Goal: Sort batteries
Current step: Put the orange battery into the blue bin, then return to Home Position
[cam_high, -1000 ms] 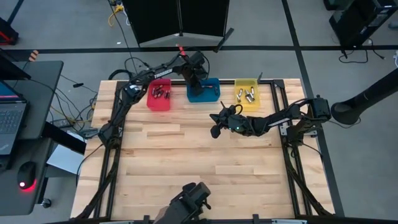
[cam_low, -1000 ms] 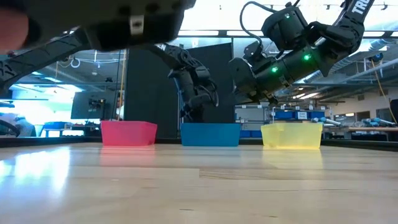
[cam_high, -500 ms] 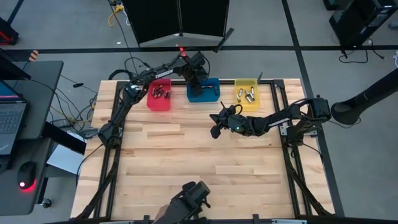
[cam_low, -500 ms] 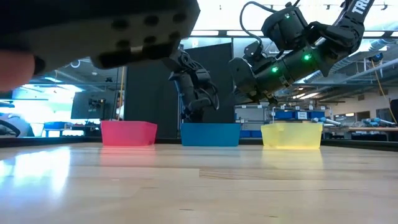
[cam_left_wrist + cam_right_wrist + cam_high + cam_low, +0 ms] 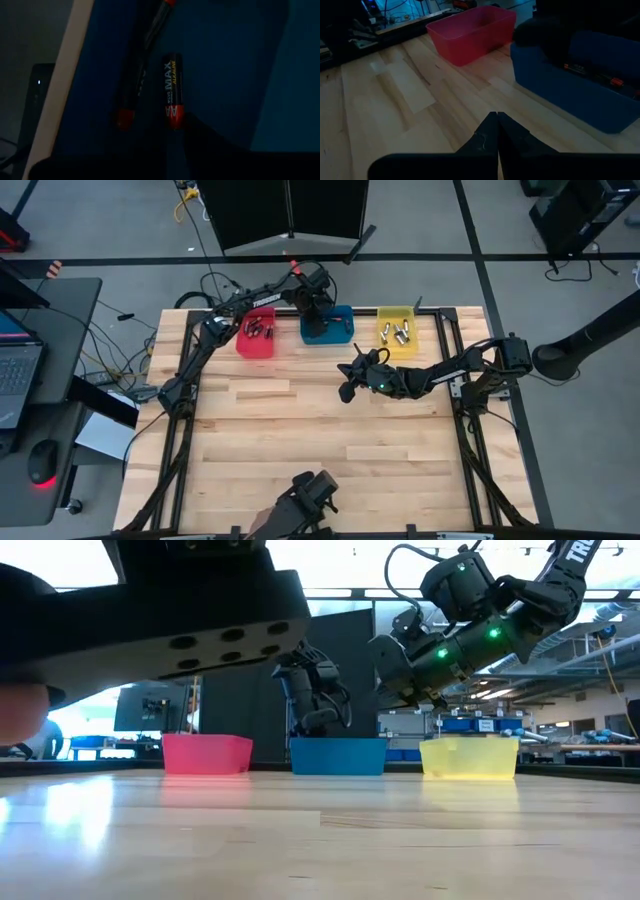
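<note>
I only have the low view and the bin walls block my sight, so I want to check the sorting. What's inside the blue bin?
Observer: Two dark batteries with red ends lie in the blue bin. The left tool holds a third one in that bin.
Operator: And the other two bins?
Observer: The red bin holds several cells, and the yellow bin holds several silvery cells.
Operator: Is the right tool carrying one?
Observer: No. The right tool is shut with nothing between its tips, and it is above bare table in front of the blue and yellow bins.
</note>
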